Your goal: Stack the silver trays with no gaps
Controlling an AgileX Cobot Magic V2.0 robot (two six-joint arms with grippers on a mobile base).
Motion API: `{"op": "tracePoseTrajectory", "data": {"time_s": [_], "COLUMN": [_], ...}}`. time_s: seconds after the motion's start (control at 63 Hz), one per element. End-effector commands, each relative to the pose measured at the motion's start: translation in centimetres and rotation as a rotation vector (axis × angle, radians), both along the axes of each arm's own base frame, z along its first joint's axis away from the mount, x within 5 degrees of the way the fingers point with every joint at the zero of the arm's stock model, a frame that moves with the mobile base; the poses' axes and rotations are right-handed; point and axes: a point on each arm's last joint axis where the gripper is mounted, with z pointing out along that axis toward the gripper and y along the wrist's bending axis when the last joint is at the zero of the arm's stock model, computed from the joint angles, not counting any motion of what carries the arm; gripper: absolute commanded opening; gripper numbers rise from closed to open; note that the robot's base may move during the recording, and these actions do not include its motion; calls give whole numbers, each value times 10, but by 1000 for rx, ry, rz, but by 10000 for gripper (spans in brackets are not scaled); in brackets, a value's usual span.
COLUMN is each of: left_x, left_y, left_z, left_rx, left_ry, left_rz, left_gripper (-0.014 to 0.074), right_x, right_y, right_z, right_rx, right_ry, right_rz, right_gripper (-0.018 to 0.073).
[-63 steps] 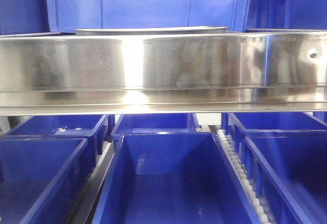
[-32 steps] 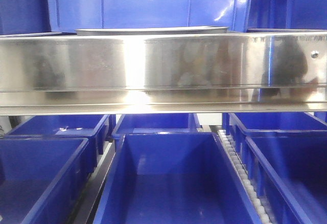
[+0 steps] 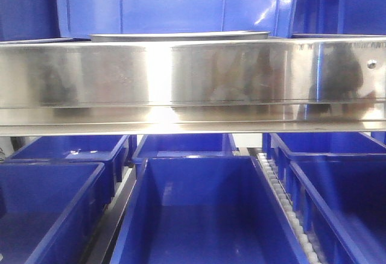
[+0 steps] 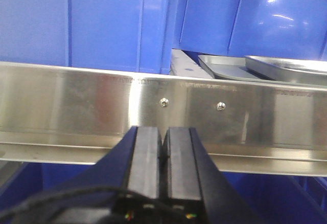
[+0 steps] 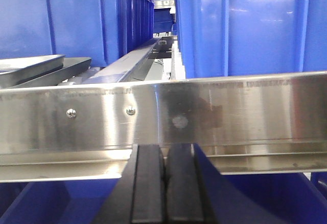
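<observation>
In the front view a silver tray shows only as a thin shiny rim above the steel shelf rail. The left wrist view has two silver trays at upper right behind the rail: one tray overlaps the other tray, offset from it. My left gripper is shut and empty, below and in front of the rail. In the right wrist view the trays lie at far left behind the rail. My right gripper is shut on nothing, close under the rail.
The long polished rail with screws crosses every view in front of the trays. Tall blue bins stand on the shelf beside and behind the trays. Open blue bins and a roller track fill the level below.
A dark reflection has appeared on the right end of the rail and highlights on the blue bin behind have shifted. The tray has not moved.
</observation>
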Motion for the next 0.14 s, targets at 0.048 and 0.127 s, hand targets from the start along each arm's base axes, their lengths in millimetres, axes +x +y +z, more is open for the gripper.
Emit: {"op": "tracePoseTrajectory", "data": {"time_s": [0.048,0.127], "left_x": [-2,-2], "left_y": [1,1], "left_z": [9,9], "left_rx": [-15,-15], "left_ry": [-102,-102], "left_rz": [5,5], "left_gripper": [-48,-48], "right_x": [-2,-2], "right_y": [-1,-1], "right_z": [9,9], "right_rx": [-11,-11], "right_ry": [-110,-110], "right_rz": [-15,-15], "right_gripper": [60,60]}}
